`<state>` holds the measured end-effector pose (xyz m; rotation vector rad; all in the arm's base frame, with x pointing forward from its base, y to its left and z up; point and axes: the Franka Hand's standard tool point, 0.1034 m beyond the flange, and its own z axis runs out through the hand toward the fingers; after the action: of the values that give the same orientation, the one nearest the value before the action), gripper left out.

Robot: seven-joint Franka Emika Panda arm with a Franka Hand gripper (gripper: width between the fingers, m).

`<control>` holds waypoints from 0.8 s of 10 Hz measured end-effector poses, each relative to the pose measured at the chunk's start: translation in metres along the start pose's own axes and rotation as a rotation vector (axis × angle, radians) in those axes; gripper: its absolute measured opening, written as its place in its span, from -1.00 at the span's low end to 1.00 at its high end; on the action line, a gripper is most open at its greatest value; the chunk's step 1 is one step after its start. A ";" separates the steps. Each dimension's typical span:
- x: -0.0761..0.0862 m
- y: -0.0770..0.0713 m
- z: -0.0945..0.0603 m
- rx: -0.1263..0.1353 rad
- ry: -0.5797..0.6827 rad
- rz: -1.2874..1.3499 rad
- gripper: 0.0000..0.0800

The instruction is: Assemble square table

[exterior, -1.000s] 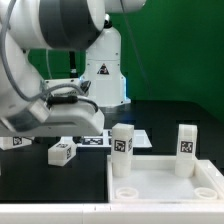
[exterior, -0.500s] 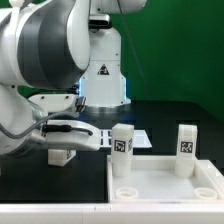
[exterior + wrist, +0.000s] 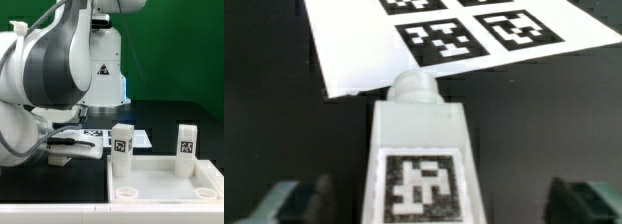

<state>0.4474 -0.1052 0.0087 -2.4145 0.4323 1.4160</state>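
Pincer [image 3: 434, 200] open wide, nothing held
Fingers [image 3: 287, 200] straddle loose leg [image 3: 420, 150] lying flat between them, gap each side: apparently aligned for side grasp
Leg's peg end ahead of pincer, at marker board [image 3: 438, 40] edge
Square panel [image 3: 165, 188] apart from pincer, toward exterior view's right

This is a robot laboratory. A white robot arm [image 3: 50, 60] with a warning sticker [image 3: 102, 70] stands on a black table [image 3: 170, 112] before a green screen [image 3: 180, 45]. A table leg [image 3: 122, 142] and the marker board [image 3: 438, 40] carry printed tags.
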 end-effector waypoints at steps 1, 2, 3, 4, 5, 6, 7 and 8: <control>0.000 0.000 0.000 -0.001 0.000 0.000 0.01; 0.000 -0.001 0.001 -0.001 -0.001 -0.001 0.01; 0.000 -0.001 0.001 -0.001 -0.001 -0.001 -0.29; 0.000 -0.001 0.001 -0.002 -0.001 -0.001 -0.29; 0.000 -0.002 -0.002 -0.006 0.005 -0.016 -0.29; -0.006 -0.007 -0.016 -0.015 0.036 -0.065 -0.29; -0.021 -0.014 -0.037 -0.013 0.042 -0.103 -0.29; -0.024 -0.023 -0.068 -0.025 0.126 -0.151 -0.29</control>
<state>0.4985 -0.1098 0.0639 -2.5075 0.2554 1.2177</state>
